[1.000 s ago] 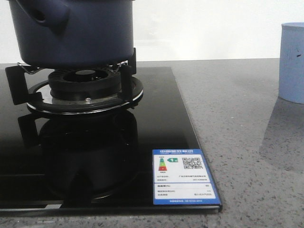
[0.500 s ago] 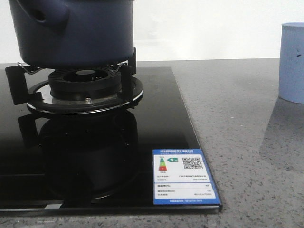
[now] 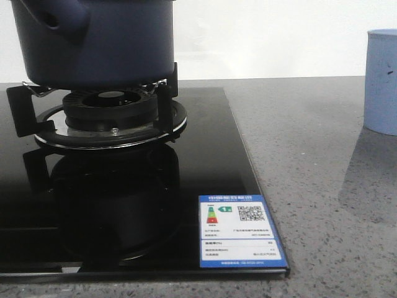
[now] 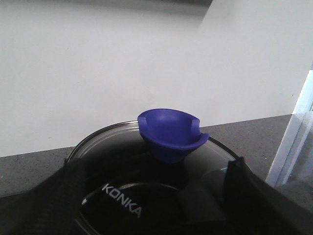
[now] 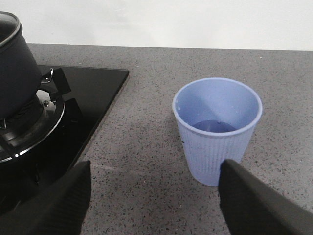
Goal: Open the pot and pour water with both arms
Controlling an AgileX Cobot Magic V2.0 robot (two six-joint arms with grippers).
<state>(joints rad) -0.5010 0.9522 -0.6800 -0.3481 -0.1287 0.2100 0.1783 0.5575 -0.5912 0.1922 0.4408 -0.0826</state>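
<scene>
Pot (image 3: 99,43) sits on the burner grate (image 3: 93,108) of the black glass hob (image 3: 211,161), stubby handle (image 3: 65,15) toward the camera, glass lid (image 4: 122,205) on, blue knob (image 4: 171,133) upright at its centre. My left claw (image 4: 154,196) hangs just above the lid, fingers spread either side of the knob, grasping nothing. My right claw (image 5: 154,196) is released too, fingers apart near the light blue cup (image 5: 217,129) on the grey counter (image 5: 146,161); the cup holds some water.

Left end effector (image 4: 156,205): two broad matte-black fingers (image 4: 44,205), blurred, lower frame corners. Right end effector (image 5: 156,205): same black wedge-shaped fingers (image 5: 259,200), no markings visible.
</scene>
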